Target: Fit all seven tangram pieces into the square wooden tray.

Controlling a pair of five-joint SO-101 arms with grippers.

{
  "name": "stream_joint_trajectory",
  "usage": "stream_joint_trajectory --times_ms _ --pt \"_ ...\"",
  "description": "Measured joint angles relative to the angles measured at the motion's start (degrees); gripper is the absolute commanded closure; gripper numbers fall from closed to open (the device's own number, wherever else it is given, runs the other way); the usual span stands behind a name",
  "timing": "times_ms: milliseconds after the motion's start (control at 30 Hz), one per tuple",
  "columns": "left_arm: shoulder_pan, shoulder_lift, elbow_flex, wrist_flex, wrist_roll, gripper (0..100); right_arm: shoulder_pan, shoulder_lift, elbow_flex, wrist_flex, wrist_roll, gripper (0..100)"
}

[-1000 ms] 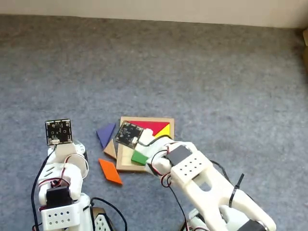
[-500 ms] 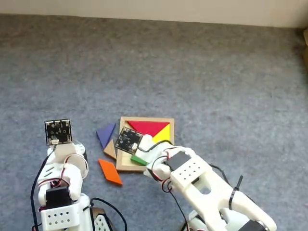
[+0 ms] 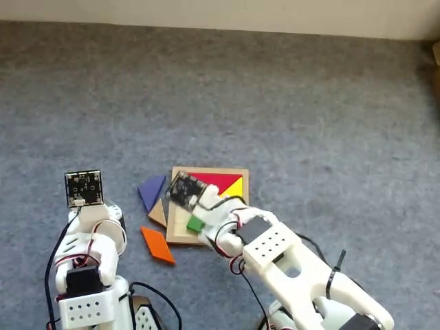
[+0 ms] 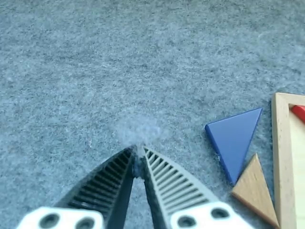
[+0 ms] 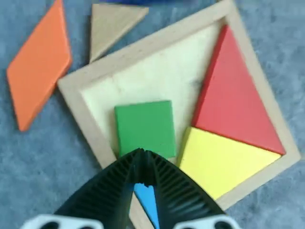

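The square wooden tray (image 3: pixel 242 172) (image 5: pixel 143 45) holds a red triangle (image 5: pixel 233 107) (image 3: pixel 216 180), a yellow triangle (image 5: pixel 224 164) (image 3: pixel 236 186) and a green square (image 5: pixel 145 126) (image 3: pixel 195 223). My right gripper (image 5: pixel 141 153) is shut, its tips at the green square's near edge. A light blue piece (image 5: pixel 147 202) shows beneath its fingers. Outside the tray lie a blue triangle (image 4: pixel 236 138) (image 3: pixel 151 191), a tan triangle (image 4: pixel 255 191) (image 3: pixel 159 213) (image 5: pixel 112 21) and an orange parallelogram (image 3: pixel 157 244) (image 5: pixel 40 71). My left gripper (image 4: pixel 138 153) is shut over bare carpet, left of the blue triangle.
Grey carpet (image 3: pixel 275 89) covers the whole floor, open beyond and to the right of the tray. A pale wall strip (image 3: pixel 220 14) runs along the far edge. The left arm (image 3: pixel 86 234) stands at the lower left.
My right arm drew back a little, then pushed forward over the tray again. The green square has shifted slightly to the left. The left arm has kept still.
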Motion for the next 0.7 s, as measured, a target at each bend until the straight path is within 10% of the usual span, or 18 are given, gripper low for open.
stream_joint_trajectory --times_ms 700 --pt "0.00 0.00 0.00 0.00 0.00 99 -2.20 0.00 10.02 -18.11 -3.60 98.6"
